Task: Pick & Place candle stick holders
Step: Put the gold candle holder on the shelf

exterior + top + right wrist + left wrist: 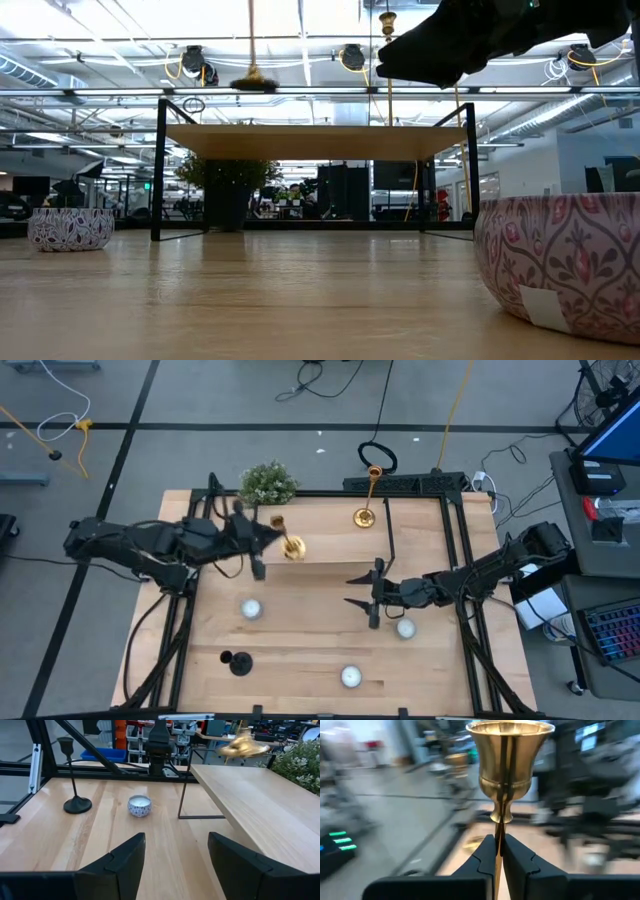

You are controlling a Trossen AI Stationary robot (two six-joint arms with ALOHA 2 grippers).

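Observation:
My left gripper [268,540] is shut on a shiny gold candlestick [288,540] over the left end of the raised wooden shelf [330,530]. Its cup [510,760] shows in the left wrist view. A second gold candlestick [365,515] stands on its round base on the shelf, farther right. The matte black candlestick [238,662] stands on its base on the table near the front left, and also shows in the right wrist view [75,802]. My right gripper [362,600] is open and empty over the table's middle, right of centre. My left gripper pinches the gold candlestick's thin stem [499,845], just below the cup, between its two fingers [482,860]. The fingers come level from the table's left and lie across the stem. The candlestick is tilted. Whether its base [293,548] touches the shelf I cannot tell.
Three small patterned candle tins sit on the table [250,609], [405,628], [350,677]. A bushy green plant [268,483] stands at the shelf's far left corner. The shelf's thin black legs [181,795] and the black frame rails [460,560] border the workspace.

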